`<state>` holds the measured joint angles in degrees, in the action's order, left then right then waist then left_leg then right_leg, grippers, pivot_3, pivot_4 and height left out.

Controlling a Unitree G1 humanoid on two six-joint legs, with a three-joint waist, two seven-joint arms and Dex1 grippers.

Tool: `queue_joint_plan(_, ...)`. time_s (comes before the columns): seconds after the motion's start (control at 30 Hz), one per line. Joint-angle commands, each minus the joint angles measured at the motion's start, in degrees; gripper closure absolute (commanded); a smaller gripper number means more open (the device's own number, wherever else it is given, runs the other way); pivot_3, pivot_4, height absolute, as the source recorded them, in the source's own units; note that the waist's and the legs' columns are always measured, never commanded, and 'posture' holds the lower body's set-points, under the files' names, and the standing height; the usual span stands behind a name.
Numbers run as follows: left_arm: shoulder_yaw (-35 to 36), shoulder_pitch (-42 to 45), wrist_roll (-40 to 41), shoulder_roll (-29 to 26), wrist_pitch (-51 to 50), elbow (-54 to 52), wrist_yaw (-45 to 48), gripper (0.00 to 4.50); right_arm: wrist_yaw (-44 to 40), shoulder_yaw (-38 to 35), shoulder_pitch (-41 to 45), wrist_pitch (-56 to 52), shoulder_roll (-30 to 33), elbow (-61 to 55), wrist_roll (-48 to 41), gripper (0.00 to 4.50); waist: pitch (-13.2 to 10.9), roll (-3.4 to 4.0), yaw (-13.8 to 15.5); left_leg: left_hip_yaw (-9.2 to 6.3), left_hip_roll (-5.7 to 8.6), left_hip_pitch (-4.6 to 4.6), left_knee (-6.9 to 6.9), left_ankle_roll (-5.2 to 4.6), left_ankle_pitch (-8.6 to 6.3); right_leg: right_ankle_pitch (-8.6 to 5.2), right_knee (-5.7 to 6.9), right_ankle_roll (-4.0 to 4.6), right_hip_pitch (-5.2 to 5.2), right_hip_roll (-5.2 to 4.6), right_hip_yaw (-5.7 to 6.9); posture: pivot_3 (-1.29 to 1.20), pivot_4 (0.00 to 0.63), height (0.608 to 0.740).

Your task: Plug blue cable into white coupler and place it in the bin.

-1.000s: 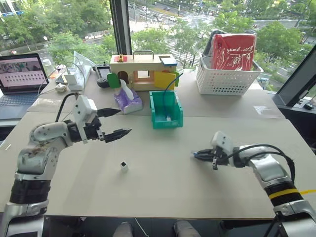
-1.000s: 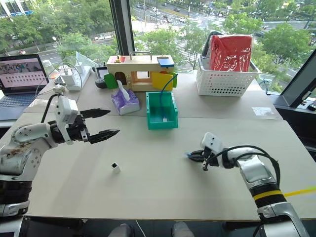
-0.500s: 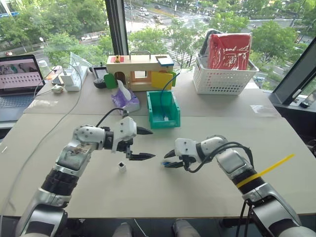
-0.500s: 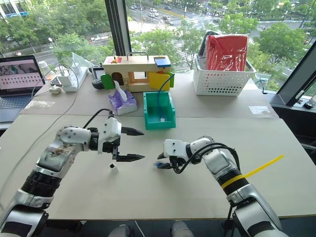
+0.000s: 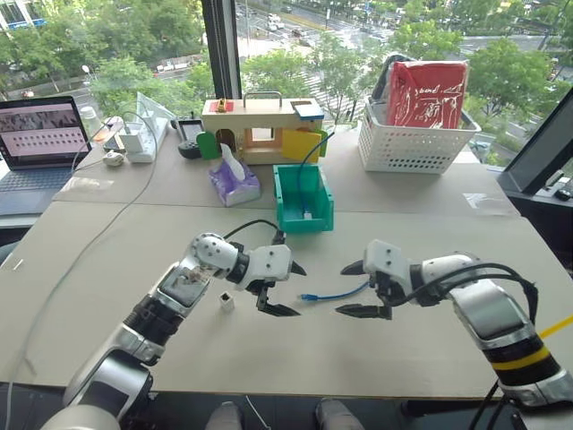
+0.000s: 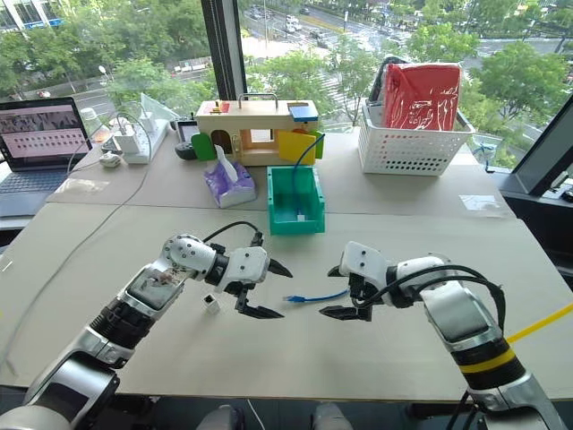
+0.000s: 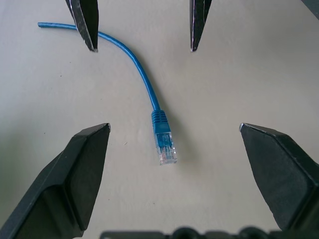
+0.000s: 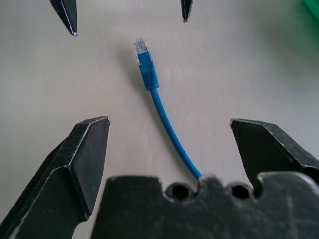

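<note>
The blue cable (image 5: 333,293) lies loose on the table, its clear plug (image 7: 165,152) pointing toward my left gripper. My left gripper (image 5: 295,290) is open just left of the plug, its fingers (image 7: 79,179) spread on either side and not touching it. Facing it from the right, my right gripper (image 5: 344,290) is open over the cable's other stretch (image 8: 167,124), holding nothing. The white coupler (image 5: 226,302) stands on the table to the left of the left gripper, apart from it. Behind them at mid-table sits the teal bin (image 5: 322,193).
A thin blue cord (image 5: 311,152) rises out of the bin. At the back stand a wooden toy house (image 5: 260,125), a purple tissue pack (image 5: 233,184) and a white lattice basket (image 5: 412,143). A laptop (image 5: 40,134) and a power strip (image 5: 139,139) sit far left.
My right gripper has opened and let go of the blue cable, which now lies on the table. My left gripper has swung right and down to the plug end. The camera also shifted.
</note>
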<state>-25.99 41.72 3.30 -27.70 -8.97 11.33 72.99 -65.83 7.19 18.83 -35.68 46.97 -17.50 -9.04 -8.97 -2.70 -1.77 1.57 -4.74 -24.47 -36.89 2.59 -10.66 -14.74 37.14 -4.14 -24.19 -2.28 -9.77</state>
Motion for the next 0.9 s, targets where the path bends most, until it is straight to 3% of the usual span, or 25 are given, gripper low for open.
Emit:
queue_joint_plan(0.03,-1.6,1.3,-1.8,1.8,-2.0,1.2,-0.2,0.00,2.3,-7.5,-3.1,-6.6,3.1,-6.9,-3.5,0.02,0.0,0.00,0.1,0.00,0.02,-0.03,-0.01,-0.01,-0.01,0.00,-0.03,0.00,-0.01,-0.02,0.00,0.00,0.150,0.721)
queue_joint_plan(0.27,-4.2,0.7,-4.8,1.9,-7.3,1.2,0.9,0.00,7.1,-13.7,-7.1,-12.7,4.5,-12.7,-7.7,0.02,0.0,0.00,-0.7,-0.04,0.02,0.01,-0.02,-0.05,-0.03,0.00,0.02,0.00,0.00,-0.02,0.00,0.00,0.150,0.721)
queue_joint_plan(0.37,-5.3,0.0,-5.6,1.4,-9.3,0.6,1.5,0.69,8.2,-14.7,-7.7,-13.1,5.2,-13.4,-8.6,0.00,0.0,0.00,-0.7,-0.04,0.03,0.02,-0.02,-0.05,-0.03,-0.01,0.02,-0.01,0.02,-0.03,0.00,0.00,0.150,0.721)
queue_joint_plan(0.67,-4.5,0.7,-7.0,0.7,-9.3,1.5,-0.3,4.08,10.5,-18.7,-9.5,-17.8,6.7,-17.3,-14.4,0.00,0.0,0.01,-0.7,-0.04,0.02,0.07,-0.02,-0.05,-0.03,-0.01,0.01,-0.03,0.07,-0.03,0.00,0.00,0.150,0.721)
queue_joint_plan(0.77,-4.3,1.7,-9.7,1.1,-2.0,3.2,-4.4,4.43,12.5,-22.4,-10.0,-21.1,3.0,-19.5,-19.9,0.00,0.0,-0.01,-0.7,-0.05,0.03,0.07,-0.02,-0.05,-0.03,-0.01,0.02,-0.03,0.08,-0.03,0.00,0.00,0.150,0.721)
queue_joint_plan(0.9,2.8,2.0,-3.9,9.6,1.8,1.2,-12.7,4.43,20.9,-35.7,-11.1,-31.8,-11.3,-21.4,-37.2,0.00,0.0,-0.04,-0.3,-0.13,0.05,0.03,-0.06,-0.05,-0.02,0.01,0.01,-0.03,0.12,-0.03,0.01,0.00,0.150,0.721)
